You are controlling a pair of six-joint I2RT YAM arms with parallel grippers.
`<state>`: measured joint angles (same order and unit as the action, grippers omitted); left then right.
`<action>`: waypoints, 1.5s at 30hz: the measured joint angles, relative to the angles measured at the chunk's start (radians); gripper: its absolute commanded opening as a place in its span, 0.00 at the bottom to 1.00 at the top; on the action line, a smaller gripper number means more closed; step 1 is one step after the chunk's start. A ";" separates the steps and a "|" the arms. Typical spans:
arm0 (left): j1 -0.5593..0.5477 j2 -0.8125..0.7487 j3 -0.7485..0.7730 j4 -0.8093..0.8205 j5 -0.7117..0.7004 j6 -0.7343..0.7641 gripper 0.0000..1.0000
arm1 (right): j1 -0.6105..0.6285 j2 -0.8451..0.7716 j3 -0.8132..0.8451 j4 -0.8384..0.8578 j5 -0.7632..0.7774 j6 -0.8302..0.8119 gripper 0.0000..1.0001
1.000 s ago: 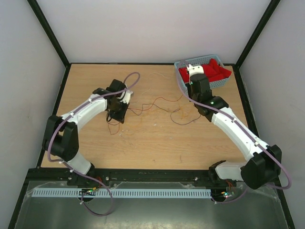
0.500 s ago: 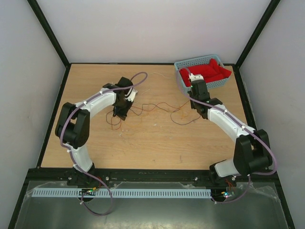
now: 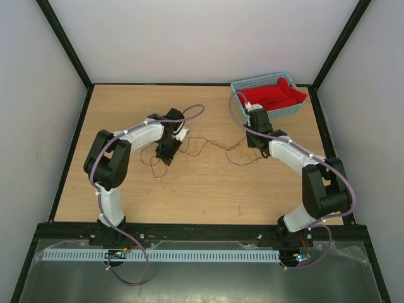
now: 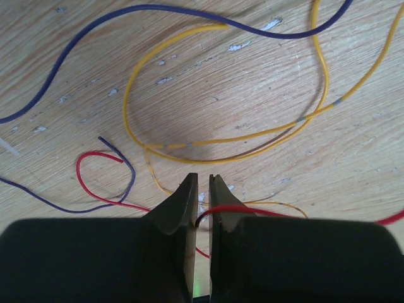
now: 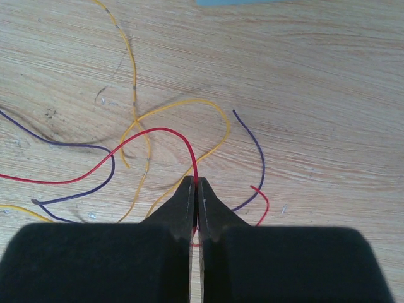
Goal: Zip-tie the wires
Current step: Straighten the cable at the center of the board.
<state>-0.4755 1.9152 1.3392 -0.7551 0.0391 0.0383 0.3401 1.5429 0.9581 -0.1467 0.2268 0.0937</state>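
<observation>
The left gripper (image 4: 202, 184) is pinched almost shut on a red strand of the wires (image 5: 158, 129); the right gripper (image 5: 196, 185) clamps tight on another red stretch. The wires sprawl on the table (image 3: 208, 189) between both arms, a blue basket (image 3: 242, 84) beyond.

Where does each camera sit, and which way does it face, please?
Top external: high behind left arm and right arm, facing down on the table; both arms show.
Left wrist: on the wrist, facing down at the wires; left gripper shows.
Right wrist: likewise; right gripper shows.
Shared: each wrist view shows its gripper pinching a red wire.
</observation>
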 measured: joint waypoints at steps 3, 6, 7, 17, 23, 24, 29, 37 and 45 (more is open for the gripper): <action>-0.006 0.015 0.000 -0.004 -0.018 0.000 0.24 | -0.007 0.003 0.000 0.001 -0.009 -0.002 0.25; -0.008 0.018 0.000 -0.016 -0.045 0.000 0.41 | -0.014 0.003 0.000 0.000 -0.022 -0.006 0.29; -0.008 0.018 0.000 -0.020 -0.051 0.000 0.46 | -0.016 0.003 0.000 0.000 -0.027 -0.008 0.30; -0.001 -0.026 0.016 -0.060 -0.068 0.010 0.83 | -0.027 -0.001 0.018 -0.031 -0.076 -0.023 0.52; 0.040 -0.176 0.072 -0.081 -0.022 0.033 0.98 | -0.040 -0.040 0.061 -0.088 -0.095 -0.045 0.55; 0.057 -0.204 0.082 -0.083 -0.009 0.037 0.99 | -0.043 -0.051 0.066 -0.092 -0.099 -0.046 0.57; 0.172 -0.259 0.180 -0.098 0.060 0.040 0.99 | -0.047 -0.116 0.084 -0.098 -0.135 -0.040 0.62; 0.290 -0.006 0.472 -0.089 0.157 0.031 0.95 | -0.047 -0.211 0.071 -0.065 -0.192 -0.019 0.63; 0.310 0.342 0.696 -0.094 0.198 0.004 0.77 | -0.047 -0.230 0.064 -0.045 -0.200 -0.018 0.64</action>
<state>-0.1658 2.2574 2.0354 -0.8490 0.2375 0.0425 0.2928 1.3128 1.0225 -0.1917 0.0269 0.0757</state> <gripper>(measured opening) 0.835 0.634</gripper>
